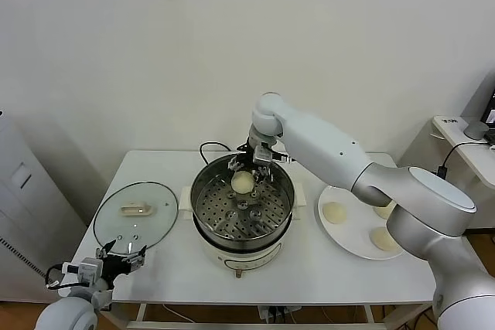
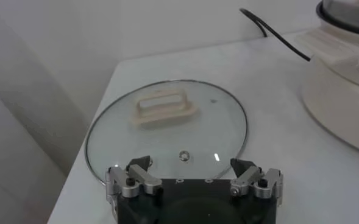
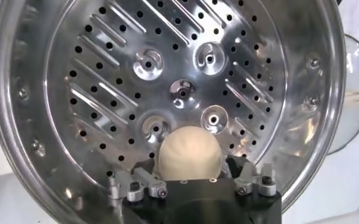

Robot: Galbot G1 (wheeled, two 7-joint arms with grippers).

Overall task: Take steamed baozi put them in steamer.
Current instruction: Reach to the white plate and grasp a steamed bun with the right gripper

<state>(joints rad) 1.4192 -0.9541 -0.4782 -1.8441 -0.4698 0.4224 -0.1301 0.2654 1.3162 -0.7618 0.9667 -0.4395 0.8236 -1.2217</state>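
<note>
The right end effector [image 1: 257, 166] is hanging over the far side of the large round shiny steel steamer [image 1: 242, 208], with one smooth, dome-shaped, cream-white bun [image 3: 189, 154] sitting between its fingers on the perforated inner tray. The fingers are standing apart on either side of the bun with a gap showing, so it is probably resting on the tray rather than being gripped. Setting it toward the far edge is leaving the near part of the tray free for more buns. Three more cream-white buns [image 1: 334, 212] are waiting on the flat white plate [image 1: 352, 250] just beside the steamer on the white counter [image 1: 309, 276]. The right arm is reaching out from the plate side, elbow bent, wrist pointing down into the steamer. The left end effector [image 2: 193, 176] is idling wide open and empty, low by the round glass lid [image 2: 167, 131] lying on the steamer's other side
</note>
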